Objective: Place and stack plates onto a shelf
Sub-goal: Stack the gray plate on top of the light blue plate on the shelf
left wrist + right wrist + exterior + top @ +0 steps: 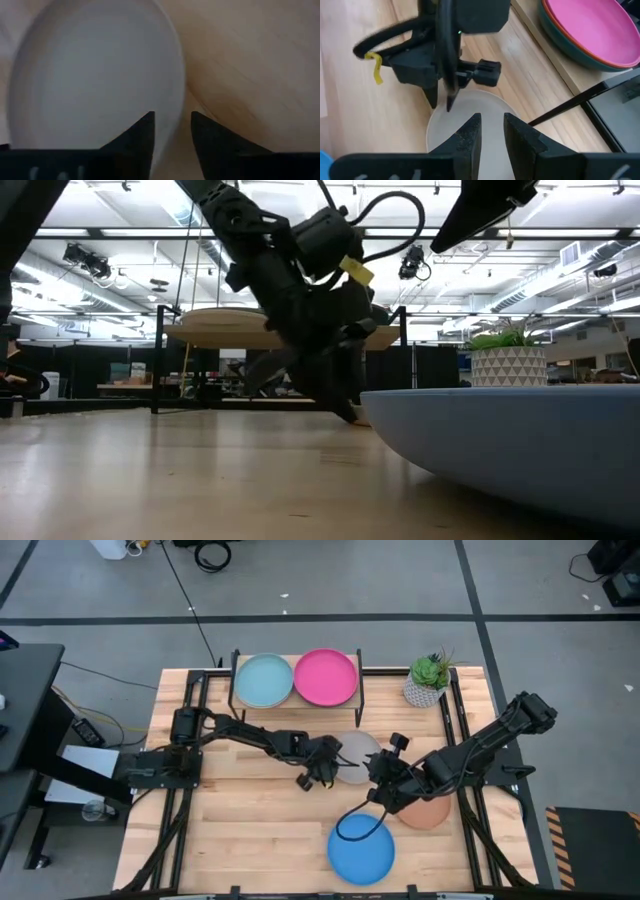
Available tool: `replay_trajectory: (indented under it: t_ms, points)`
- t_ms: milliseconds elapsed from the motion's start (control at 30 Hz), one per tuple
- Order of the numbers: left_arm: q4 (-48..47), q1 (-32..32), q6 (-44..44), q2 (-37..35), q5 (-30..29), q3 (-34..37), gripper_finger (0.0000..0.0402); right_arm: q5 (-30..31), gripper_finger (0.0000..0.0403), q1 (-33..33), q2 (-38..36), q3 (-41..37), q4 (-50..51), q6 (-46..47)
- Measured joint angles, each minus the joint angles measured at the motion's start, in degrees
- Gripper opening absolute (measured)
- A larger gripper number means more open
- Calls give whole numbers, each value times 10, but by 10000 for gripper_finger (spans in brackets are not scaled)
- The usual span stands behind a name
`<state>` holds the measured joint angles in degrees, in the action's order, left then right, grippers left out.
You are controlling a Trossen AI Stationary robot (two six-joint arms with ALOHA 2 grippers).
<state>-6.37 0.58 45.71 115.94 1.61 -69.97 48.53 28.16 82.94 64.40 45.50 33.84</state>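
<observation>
A grey plate (358, 752) lies mid-table. My left gripper (323, 770) stands at its left rim, closing on it; the right wrist view shows this gripper (441, 102) at the plate's (485, 102) far rim. My right gripper (385, 780) hovers at the plate's right side, its fingers (472, 132) narrowly apart. The shelf (295, 703) at the far edge carries a light teal plate (264, 680) and a magenta plate (325, 677). The magenta plate (590, 30) tops an orange and a dark teal one. A blue plate (362, 852) and a peach-tan plate (428, 812) rest on the table. My left gripper (172, 127) has the grey plate's (95, 75) rim (174, 112) between its two fingers, one inside the plate and one outside. The fingers come from above, pointing down. The plate lies about flat on the tabletop as far as it shows.
A potted plant (428, 680) stands right of the shelf. The blue plate (520, 440) fills the near right of the low view. The right arm reaches over the peach-tan plate. Black frame rails run along both table sides (190, 730).
</observation>
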Motion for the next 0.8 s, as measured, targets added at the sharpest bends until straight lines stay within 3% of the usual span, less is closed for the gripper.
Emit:
replay_trajectory:
  t_ms: [233, 400, 600, 800]
  points:
    - [-50, -1, -7, -3, 38, 0, 15, -1, 89, 0, 0, 0, -9, -4]
    - [-141, -15, -61, -47, 53, 1, 15, -2, 89, 0, 0, 0, -13, -4]
    - [-269, -33, -137, -187, 118, 1, 14, -3, 89, 0, 0, 0, -13, -6]
    - [-323, -47, -196, -345, 33, 1, 14, -1, 89, 0, 0, 0, -13, -9]
